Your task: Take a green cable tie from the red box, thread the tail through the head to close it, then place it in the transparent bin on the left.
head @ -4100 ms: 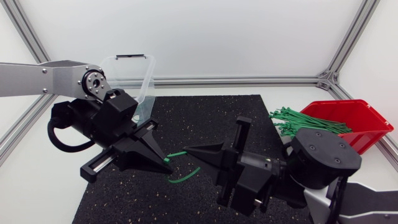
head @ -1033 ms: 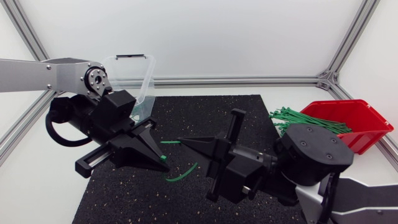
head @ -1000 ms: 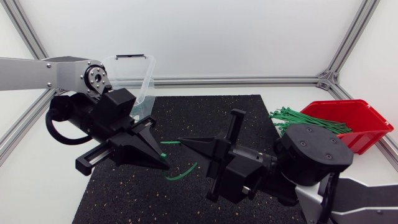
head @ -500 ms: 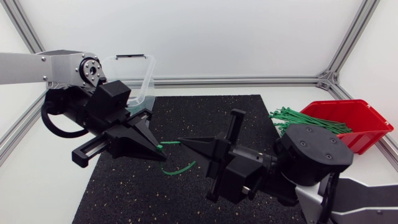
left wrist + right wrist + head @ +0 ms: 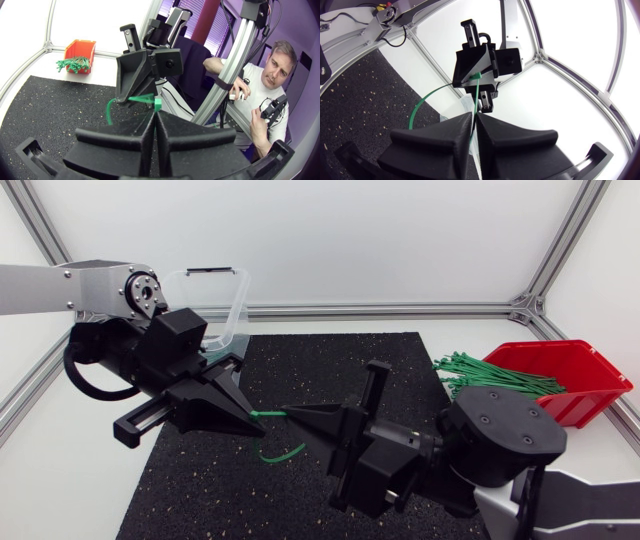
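Above the table's middle, the head view shows our left end effector [image 5: 247, 416] and right end effector [image 5: 288, 412] tip to tip, both clenched on the green cable tie [image 5: 268, 413], with its loop sagging toward the mat [image 5: 330, 360]. The red box [image 5: 585, 390] sits at the right edge and the transparent bin [image 5: 236, 305] at the far left corner.

The left wrist view shows the tie's head [image 5: 157, 104] at our closed tips.

The right wrist view shows the strap [image 5: 478, 95] leaving ours.

We judge it light, springy and slick, so it is best held near head and tail.
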Action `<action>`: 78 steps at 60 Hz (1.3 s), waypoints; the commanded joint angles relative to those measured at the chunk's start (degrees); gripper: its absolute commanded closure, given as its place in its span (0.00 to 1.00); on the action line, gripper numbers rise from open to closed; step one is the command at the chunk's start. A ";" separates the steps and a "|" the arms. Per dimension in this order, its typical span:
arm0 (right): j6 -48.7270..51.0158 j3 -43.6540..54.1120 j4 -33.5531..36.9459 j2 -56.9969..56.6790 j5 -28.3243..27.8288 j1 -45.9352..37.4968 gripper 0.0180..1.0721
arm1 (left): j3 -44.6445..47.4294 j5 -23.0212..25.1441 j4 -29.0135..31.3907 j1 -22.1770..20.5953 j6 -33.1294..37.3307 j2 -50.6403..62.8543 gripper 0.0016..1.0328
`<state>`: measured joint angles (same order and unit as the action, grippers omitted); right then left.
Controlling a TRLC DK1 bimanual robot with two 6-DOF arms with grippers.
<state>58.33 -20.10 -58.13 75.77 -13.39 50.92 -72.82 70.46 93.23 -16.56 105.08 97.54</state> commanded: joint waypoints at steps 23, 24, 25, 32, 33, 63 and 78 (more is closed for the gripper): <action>1.35 0.76 -0.58 0.87 0.99 0.76 0.68 | 0.39 0.30 1.43 -0.76 2.41 -0.51 0.97; 1.35 0.67 -0.58 0.79 0.99 0.68 0.68 | 0.48 0.30 1.43 -0.76 2.41 -0.42 0.97; 1.35 0.67 -0.58 0.70 0.99 0.68 0.68 | 0.48 0.30 1.43 -0.76 2.41 -0.51 0.97; 1.35 0.94 -0.58 0.17 0.99 0.76 0.89 | 0.48 0.38 1.43 -0.93 2.50 -0.33 0.97; 1.35 1.03 -0.58 0.08 0.99 0.85 0.94 | 0.48 0.38 1.43 -1.02 2.50 -0.33 0.97; 1.97 -0.03 -0.58 0.87 0.82 0.68 0.94 | 0.48 0.30 2.04 -2.52 2.41 0.20 0.97; 2.23 -0.73 -0.58 1.14 0.73 0.76 0.94 | 1.36 0.30 2.13 -3.57 2.41 0.29 0.97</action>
<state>59.20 -19.53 -58.13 76.23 -12.58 51.44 -72.75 70.46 94.06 -19.70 105.27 97.56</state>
